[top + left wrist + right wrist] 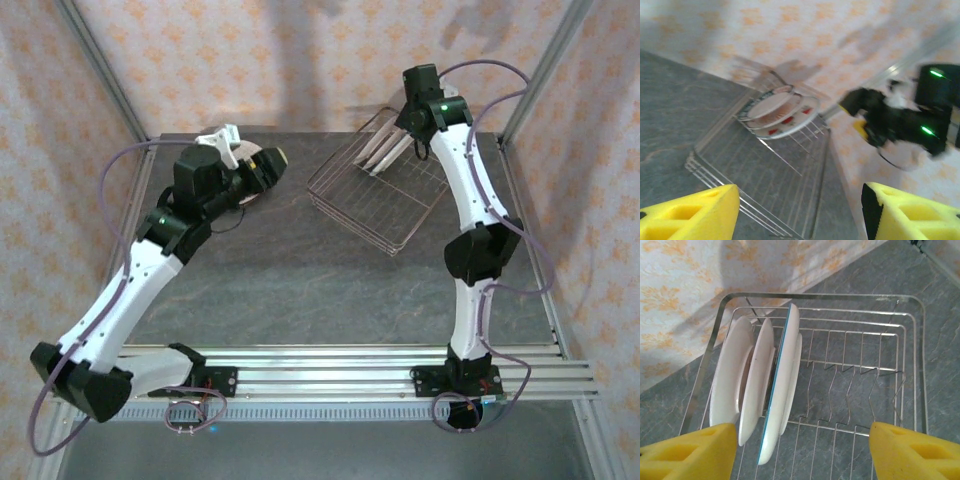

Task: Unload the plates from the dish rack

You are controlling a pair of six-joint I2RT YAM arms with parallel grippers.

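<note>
left gripper (800, 202): yellow fingers spread apart, nothing between them, facing the rack across the table.
right gripper (802, 440): yellow fingers wide apart and empty, poised above the racked plates.
pale round plates (760, 390): standing on edge, packed close together between the prongs at one end of the rack.
silvery wire dish rack (820, 296): sits back right on the dark grey stone-look table (300, 270).
flat pinkish plate (246, 199): lies on the table under the left wrist, partly hidden.
</note>
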